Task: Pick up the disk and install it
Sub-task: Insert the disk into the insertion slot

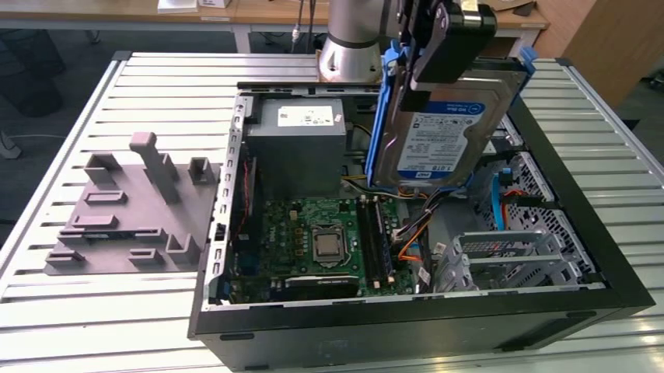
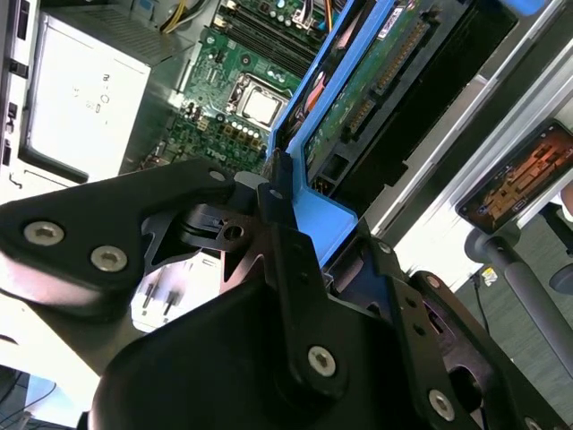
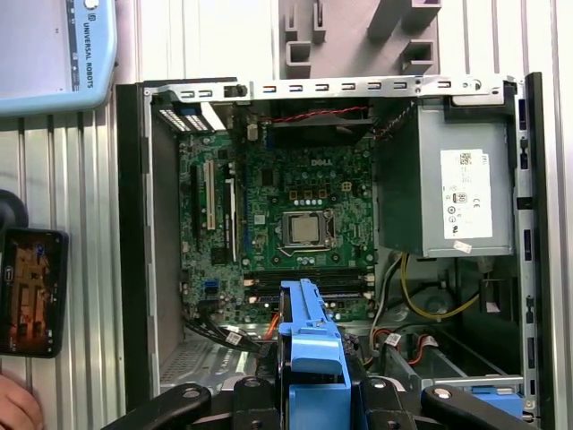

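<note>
Flat rectangular silver metal disk point(image 1: 441, 132) with a glossy white-and-blue label, framed by a smooth blue plastic carrier bracket. It is up in the air over the open case, not touching anything below. It stands close to upright and a little tilted, label toward the exterior camera. Its lower edge hangs above the cables between the power supply and the drive cage. In the second wrist view the disk's point(image 2: 376, 81) other face shows as a green circuit board with a black connector strip.

Matte black metal gripper point(image 1: 425, 74) with bolted link plates, jaws closed tight on the upper end of the disk's blue bracket. In both wrist views the bracket sits pinched between the black fingers point(image 2: 273, 233), blue plastic on either side. The silver-grey cylindrical arm point(image 1: 347, 43) rises behind the case, with the wrist reaching over it and the gripper angled downward.

Black sheet-metal computer case point(image 1: 415, 334), lying on its side with the panel off. Inside are:
- a green motherboard point(image 1: 322, 241) with a square metal processor
- a grey box-shaped power supply point(image 1: 301, 140) with a white sticker
- a perforated silver drive cage point(image 1: 518, 249), at the exterior view's right.

Ribbed aluminium slat table point(image 1: 104, 311) underneath. A matte grey plastic fixture point(image 1: 135, 210) with blocky posts sits beside the case, at the exterior view's left.
</note>
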Available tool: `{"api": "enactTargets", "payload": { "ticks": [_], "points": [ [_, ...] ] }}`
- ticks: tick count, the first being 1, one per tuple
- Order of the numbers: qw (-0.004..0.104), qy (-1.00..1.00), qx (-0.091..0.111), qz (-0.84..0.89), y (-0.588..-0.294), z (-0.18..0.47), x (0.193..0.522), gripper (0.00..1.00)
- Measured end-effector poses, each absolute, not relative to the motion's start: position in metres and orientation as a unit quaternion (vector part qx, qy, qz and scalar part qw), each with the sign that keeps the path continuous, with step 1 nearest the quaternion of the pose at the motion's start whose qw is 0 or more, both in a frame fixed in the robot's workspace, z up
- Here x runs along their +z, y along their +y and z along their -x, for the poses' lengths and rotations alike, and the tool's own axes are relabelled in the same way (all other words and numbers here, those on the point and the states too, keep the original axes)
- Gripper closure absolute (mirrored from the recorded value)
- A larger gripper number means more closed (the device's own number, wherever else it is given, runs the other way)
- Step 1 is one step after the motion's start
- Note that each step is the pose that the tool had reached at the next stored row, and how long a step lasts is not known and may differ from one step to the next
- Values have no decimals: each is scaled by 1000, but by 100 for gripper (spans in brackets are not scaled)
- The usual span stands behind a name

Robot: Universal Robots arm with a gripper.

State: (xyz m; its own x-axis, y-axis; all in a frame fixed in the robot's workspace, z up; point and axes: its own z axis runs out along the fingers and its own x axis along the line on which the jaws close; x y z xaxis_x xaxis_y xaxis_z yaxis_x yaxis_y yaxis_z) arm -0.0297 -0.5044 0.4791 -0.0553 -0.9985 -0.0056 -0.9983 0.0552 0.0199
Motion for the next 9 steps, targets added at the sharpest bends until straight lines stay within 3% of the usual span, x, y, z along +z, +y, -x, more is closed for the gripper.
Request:
{"api": "enactTargets", "payload": {
  "ticks": [9],
  "points": [
    [5,-726,-9,-687,-507,30,479,63]
  ]
}}
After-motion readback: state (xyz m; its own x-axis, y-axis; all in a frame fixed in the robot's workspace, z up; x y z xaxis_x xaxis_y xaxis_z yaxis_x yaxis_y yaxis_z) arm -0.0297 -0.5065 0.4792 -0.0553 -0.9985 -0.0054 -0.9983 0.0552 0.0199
